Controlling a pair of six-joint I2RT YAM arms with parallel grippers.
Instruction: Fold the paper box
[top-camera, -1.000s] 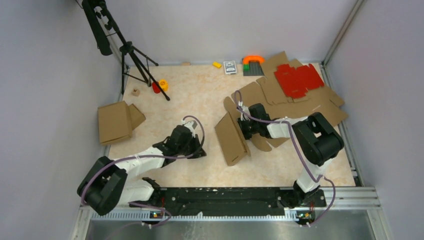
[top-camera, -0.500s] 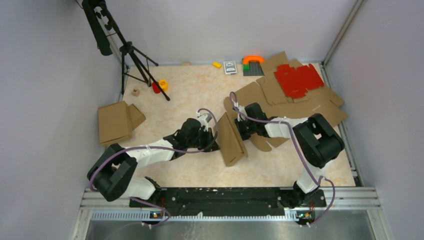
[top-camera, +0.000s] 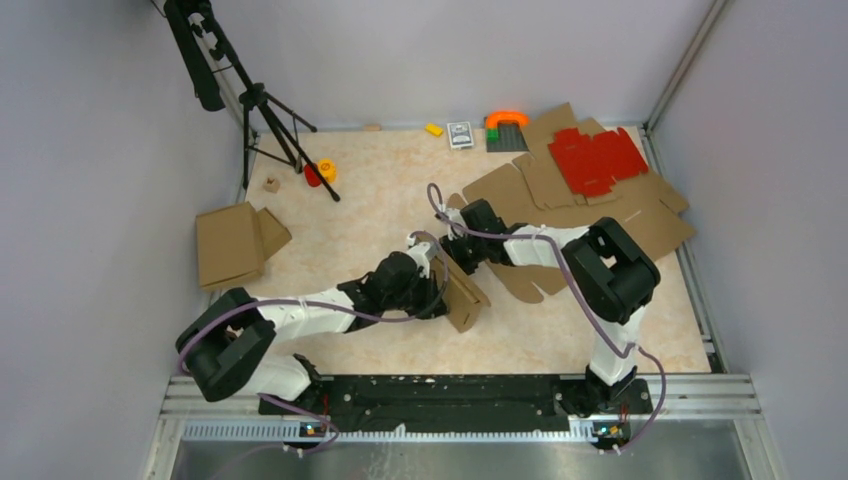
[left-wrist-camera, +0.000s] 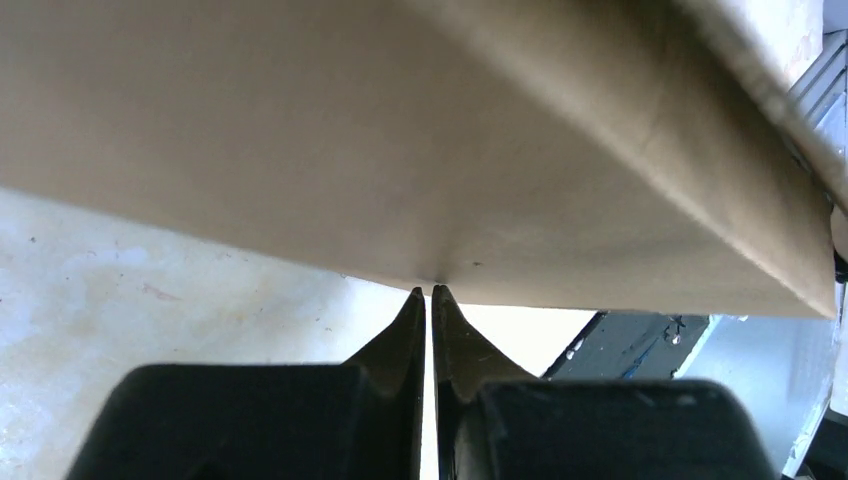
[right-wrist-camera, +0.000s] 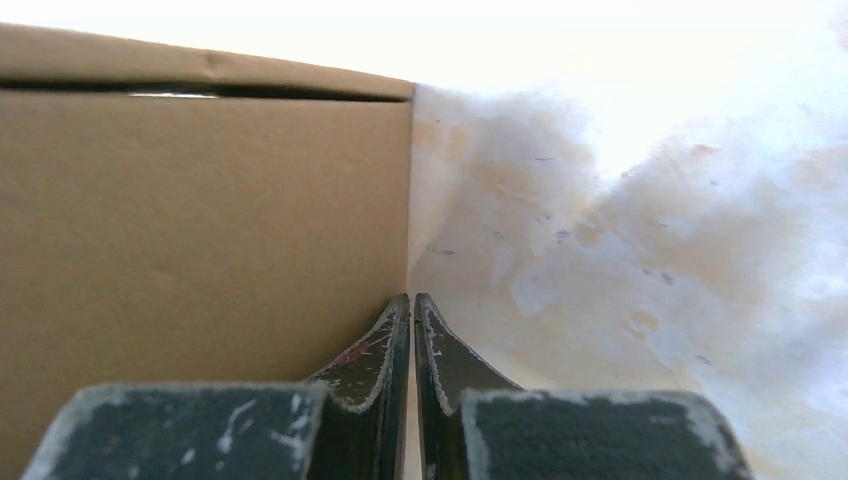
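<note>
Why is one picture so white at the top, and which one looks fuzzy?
Right wrist view: glare washes the table beyond the paper box to white. Left wrist view: the paper box looms close and looks soft, out of focus. Top view: evenly lit, sharp.

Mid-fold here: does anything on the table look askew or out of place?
The paper box stands tilted between the left end effector and right end effector, both shut and gripping nothing. Far right, loose cardboard blanks sprawl unevenly, a red sheet on top.
</note>
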